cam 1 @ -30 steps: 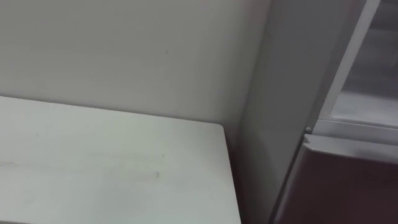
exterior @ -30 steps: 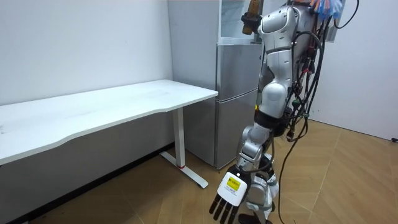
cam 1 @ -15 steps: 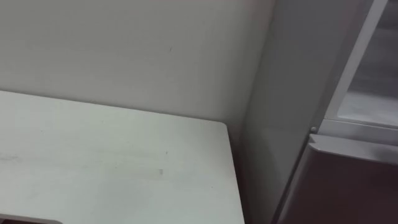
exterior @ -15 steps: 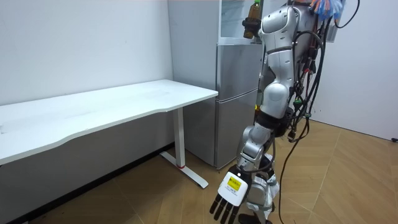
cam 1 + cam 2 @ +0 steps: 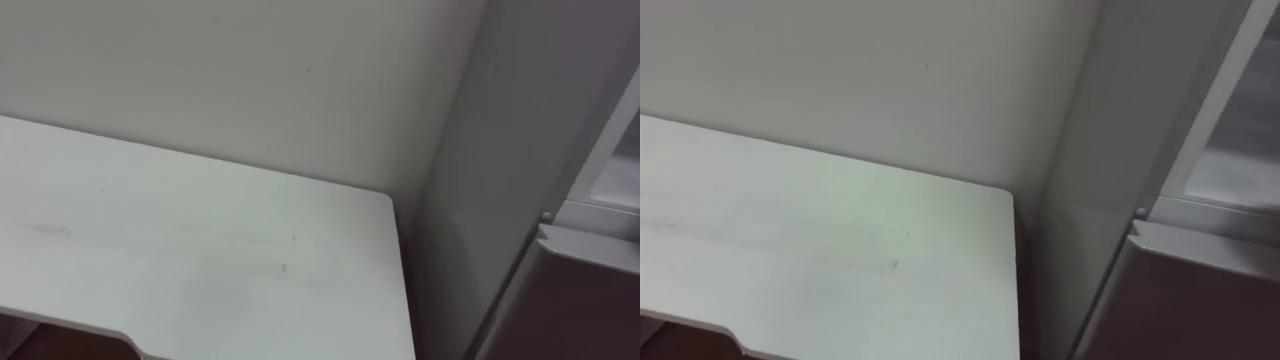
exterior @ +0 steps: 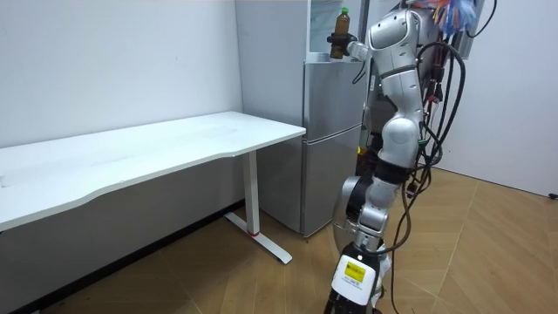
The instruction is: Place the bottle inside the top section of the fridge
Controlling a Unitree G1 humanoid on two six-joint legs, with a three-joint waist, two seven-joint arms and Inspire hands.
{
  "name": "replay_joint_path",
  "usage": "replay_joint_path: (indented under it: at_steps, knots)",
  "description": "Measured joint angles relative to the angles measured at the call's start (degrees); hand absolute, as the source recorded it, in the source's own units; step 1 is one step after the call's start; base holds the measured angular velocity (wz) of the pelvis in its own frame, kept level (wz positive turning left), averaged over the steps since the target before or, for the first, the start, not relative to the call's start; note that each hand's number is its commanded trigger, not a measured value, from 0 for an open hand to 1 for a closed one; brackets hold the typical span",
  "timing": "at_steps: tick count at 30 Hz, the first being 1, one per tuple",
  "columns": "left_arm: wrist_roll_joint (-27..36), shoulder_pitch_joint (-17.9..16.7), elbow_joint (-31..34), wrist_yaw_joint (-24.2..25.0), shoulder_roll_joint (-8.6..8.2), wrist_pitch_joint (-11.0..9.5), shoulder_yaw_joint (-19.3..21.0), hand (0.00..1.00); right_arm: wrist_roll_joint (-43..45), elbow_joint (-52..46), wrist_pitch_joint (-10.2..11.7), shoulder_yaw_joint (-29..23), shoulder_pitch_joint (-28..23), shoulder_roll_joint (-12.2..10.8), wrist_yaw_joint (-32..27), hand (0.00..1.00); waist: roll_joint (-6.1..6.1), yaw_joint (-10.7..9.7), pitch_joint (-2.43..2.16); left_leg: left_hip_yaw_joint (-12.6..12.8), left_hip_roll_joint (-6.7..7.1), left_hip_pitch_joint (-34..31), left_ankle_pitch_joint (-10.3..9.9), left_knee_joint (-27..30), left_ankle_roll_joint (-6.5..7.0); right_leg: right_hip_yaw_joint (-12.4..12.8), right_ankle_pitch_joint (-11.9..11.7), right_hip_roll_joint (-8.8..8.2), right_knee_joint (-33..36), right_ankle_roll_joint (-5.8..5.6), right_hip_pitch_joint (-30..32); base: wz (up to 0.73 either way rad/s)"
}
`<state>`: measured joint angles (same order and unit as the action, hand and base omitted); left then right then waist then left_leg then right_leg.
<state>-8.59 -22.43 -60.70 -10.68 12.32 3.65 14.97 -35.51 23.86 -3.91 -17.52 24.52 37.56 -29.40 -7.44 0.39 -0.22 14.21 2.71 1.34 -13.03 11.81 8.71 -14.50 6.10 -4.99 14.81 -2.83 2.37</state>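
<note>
In the room view I stand close to the grey fridge (image 6: 330,139), my body turned toward the table. My right hand (image 6: 339,44) is raised to head height and shut on a brown bottle with a green cap (image 6: 341,23). It holds the bottle upright at the open upper compartment (image 6: 321,30), just above the lower door's top edge. My left hand (image 6: 352,277) hangs low beside my legs with relaxed fingers. In the eye views the fridge side (image 5: 500,160) and the open compartment's sill (image 5: 1230,175) lie at the right.
A long white table (image 6: 174,144) on white legs stands along the wall to the room view's left of the fridge; its corner (image 5: 370,230) nearly meets the fridge side. Wooden floor (image 6: 488,253) stretches behind me.
My right hand has carried the bottle toward the room view's left, still at the upper compartment's opening. My left arm has swung toward the room view's right. The eye views have shifted leftward over the table.
</note>
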Motion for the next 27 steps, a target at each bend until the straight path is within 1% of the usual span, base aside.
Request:
replay_joint_path:
  at_steps: [4,7,10,11,12,14,16,18,21,24,27]
  knots:
    - [-0.01,0.0,0.02,0.26,0.0,-0.07,0.0,0.0,0.02,0.01,0.0,0.69,0.74,0.43,-0.05,1.0,-0.02,0.09,-0.02,-0.25,0.01,-0.1,0.0,0.02,0.0,-0.01,0.05,0.01,0.01,-0.05,0.01,0.04]
    - [-0.04,0.0,0.16,0.41,0.1,-0.1,0.01,0.0,-0.03,0.02,-0.01,0.69,2.7,0.46,-1.33,1.0,-0.15,0.26,-0.02,-0.25,0.02,-0.08,0.01,-0.01,0.0,-0.41,0.1,0.01,0.04,-0.07,-0.01,0.0]
    - [-0.05,-0.01,0.11,0.94,0.13,-0.11,0.0,0.0,-0.2,0.14,-0.01,1.31,5.29,0.74,-3.33,1.0,-0.59,0.25,0.05,-0.43,0.02,0.07,0.02,-0.03,-0.02,-0.73,0.16,0.0,0.01,-0.06,-0.27,0.01]
    - [-0.06,-0.02,0.08,0.94,0.19,-0.09,0.0,0.0,-0.23,0.49,-0.01,2.3,6.32,1.22,-3.98,1.0,-0.95,0.08,0.12,-0.46,0.01,0.26,0.02,-0.04,-0.03,-0.88,0.21,0.0,0.01,-0.05,-0.45,0.0]
    - [-0.05,-0.03,0.08,0.94,0.23,-0.08,0.0,0.0,-0.23,0.71,-0.01,2.68,6.78,1.4,-4.17,1.0,-1.16,0.06,0.07,-0.47,-0.01,0.27,0.02,-0.03,-0.04,-1.0,0.22,0.0,-0.02,-0.05,-0.5,0.05]
    - [-0.04,-0.04,0.17,0.97,0.26,-0.03,-0.02,0.0,-0.3,1.84,-0.01,2.9,8.68,1.44,-4.26,1.0,-1.78,-0.05,-0.18,-0.82,-0.01,0.34,0.03,0.0,-0.05,-1.33,0.23,0.0,-0.17,-0.04,-0.94,0.08]
    - [0.01,-0.16,0.38,0.97,0.27,0.01,-0.02,0.0,-0.36,2.8,-0.01,2.93,10.02,1.47,-4.26,1.0,-1.97,0.05,-0.31,-1.12,0.02,0.48,0.01,-0.02,-0.05,-1.37,0.22,-0.01,-0.22,-0.03,-1.28,0.08]
    - [0.0,-0.75,0.51,0.87,0.22,-0.07,-0.03,0.0,-0.45,2.96,0.0,4.01,11.37,1.66,-4.17,1.0,-2.0,0.17,-0.34,-1.18,0.02,1.05,0.0,-0.05,-0.03,-1.38,0.22,-0.01,-0.21,-0.02,-1.67,0.03]
    - [0.05,-1.21,0.5,0.27,0.23,-0.03,-0.02,0.0,-0.47,5.0,0.0,6.95,13.22,2.97,-2.63,1.0,-1.88,0.15,-0.29,-1.42,0.03,1.23,0.0,0.01,-0.02,-1.35,0.2,0.0,-0.23,0.0,-1.89,0.03]
    - [0.04,-1.42,0.51,0.09,0.23,-0.03,-0.02,0.0,-0.91,7.22,0.0,7.76,15.14,3.24,-1.52,1.0,-1.68,0.16,-0.28,-1.78,0.04,1.23,0.0,0.11,-0.03,-1.4,0.19,0.0,-0.33,0.01,-2.09,0.07]
    - [0.04,-1.63,0.49,-0.02,0.24,-0.03,0.01,0.0,-2.69,9.06,0.0,8.01,15.79,3.58,-0.94,1.0,-1.38,0.74,-0.28,-1.98,0.04,1.38,0.01,0.12,-0.04,-1.41,0.2,0.04,-0.7,0.0,-2.53,0.04]
